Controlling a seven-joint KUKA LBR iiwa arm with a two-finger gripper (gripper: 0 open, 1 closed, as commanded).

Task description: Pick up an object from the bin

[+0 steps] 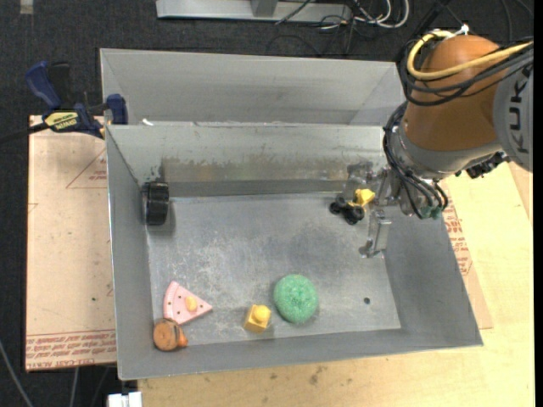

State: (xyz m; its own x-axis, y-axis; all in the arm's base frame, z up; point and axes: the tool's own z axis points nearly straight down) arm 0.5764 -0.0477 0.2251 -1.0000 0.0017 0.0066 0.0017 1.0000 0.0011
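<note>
I have 1 arm (519, 121) coming in from the right of the camera view, its wrist under an orange cover (450, 91) with yellow cables (424, 53) looped over the top. Below the cover the gripper (372, 248) hangs down inside the grey metal bin (254, 151), on the right side, roughly midway between the back wall and the front wall. Its tip sits over bare floor. From this angle I cannot tell whether the tool is wide or narrow.

The thing nearest to it is a small yellow-and-black thing (352, 205), lying on the floor close to the back wall and just to the left of the gripper's upper part. It looks like a yellow lump with black pieces on its left; its exact kind is too small for me to make out. I cannot tell whether the gripper touches it.

The other 5 things lie well apart from the tool. A green ball (296, 298) rests near the front wall, about the middle of the bin, with a yellow block (257, 317) just beside it on its left. Further left, in the front left corner, a pink wedge (184, 302) with a yellow spot lies next to a round orange thing (168, 336). A black roll (155, 202) stands in the back left corner against the left wall.
</note>
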